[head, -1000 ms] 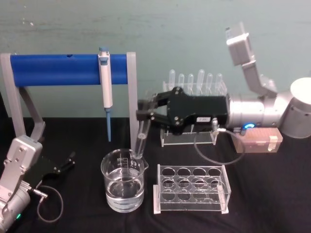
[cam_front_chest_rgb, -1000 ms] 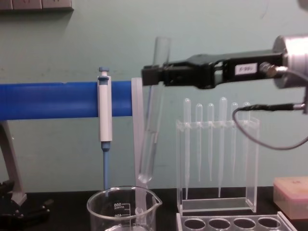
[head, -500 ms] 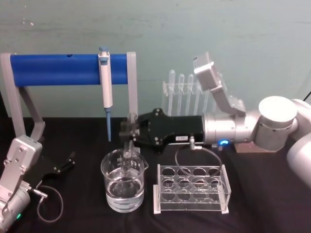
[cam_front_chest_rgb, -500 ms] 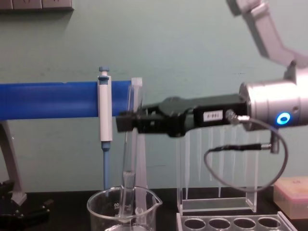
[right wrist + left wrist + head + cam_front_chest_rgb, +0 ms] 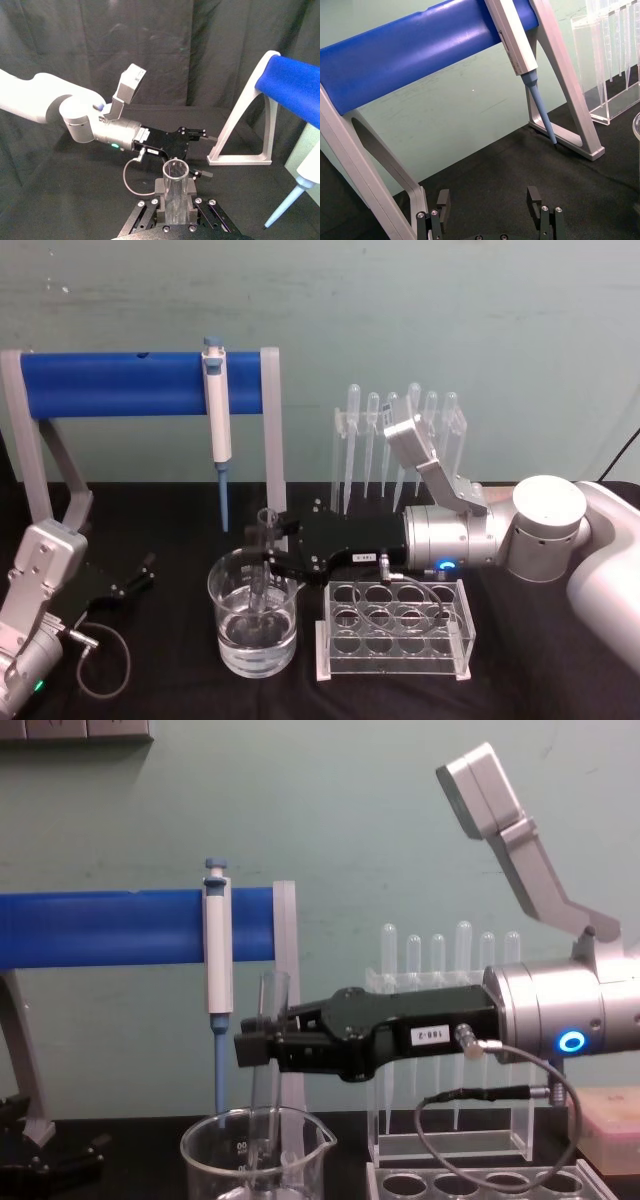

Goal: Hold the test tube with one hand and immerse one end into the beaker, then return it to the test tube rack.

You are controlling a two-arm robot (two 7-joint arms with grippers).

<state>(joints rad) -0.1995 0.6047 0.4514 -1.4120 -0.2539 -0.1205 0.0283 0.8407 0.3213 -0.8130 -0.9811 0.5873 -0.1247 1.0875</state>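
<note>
Tube (image 5: 265, 528): upright, lower end down inside the beaker (image 5: 226, 628). The tip looks to be in the water, and the rim pokes up above the fingers.
Beaker: on the black table, just left of the rack (image 5: 395, 632), part full.
Right gripper (image 5: 270, 555): pinching the tube high up, just over the beaker's rim.
Left gripper (image 5: 490, 197): parked at the table's left, fingers spread, nothing in them.
Dip tip: I'd keep the tube vertical and centred so glass doesn't knock the wall or spout, and go no deeper.
Exit: probably straight up first, then across to the rack.
</note>
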